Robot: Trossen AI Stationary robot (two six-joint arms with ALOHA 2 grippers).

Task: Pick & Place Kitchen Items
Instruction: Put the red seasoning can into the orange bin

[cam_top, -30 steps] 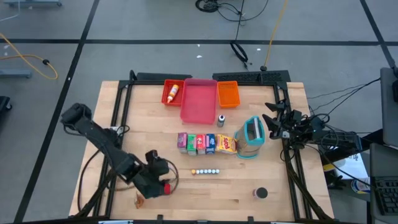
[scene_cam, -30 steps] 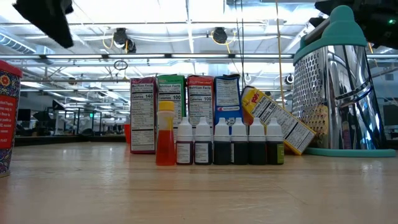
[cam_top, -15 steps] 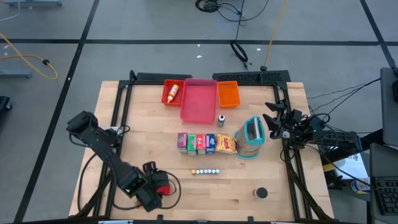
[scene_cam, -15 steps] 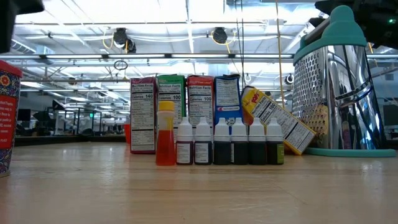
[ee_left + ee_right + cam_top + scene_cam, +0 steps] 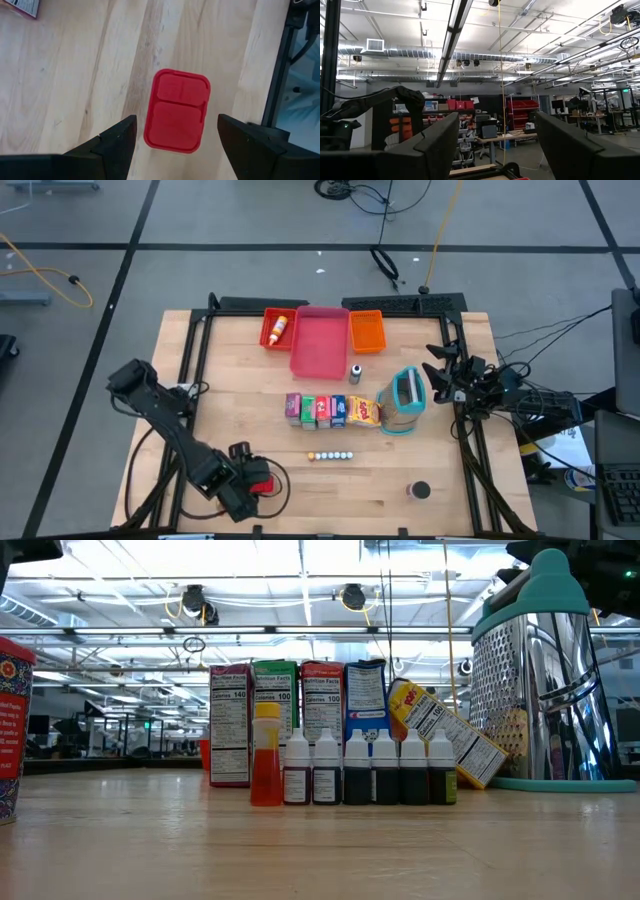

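Now the left gripper has pulled back to the lower left of the high view, open above the red block on the surface, so grasping it looks next, while the right gripper waits open at the right edge.

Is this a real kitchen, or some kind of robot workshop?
Probably a robot workshop, not a kitchen. The wooden table stands on a bare grey floor with loose cables, and silver ceiling ducts and shelves of red bins fill the room behind.

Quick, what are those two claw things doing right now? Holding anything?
Left gripper: jaws open, holding nothing, poised over the red block on the table.
Right gripper: jaws open, holding nothing, parked at the table's right edge.
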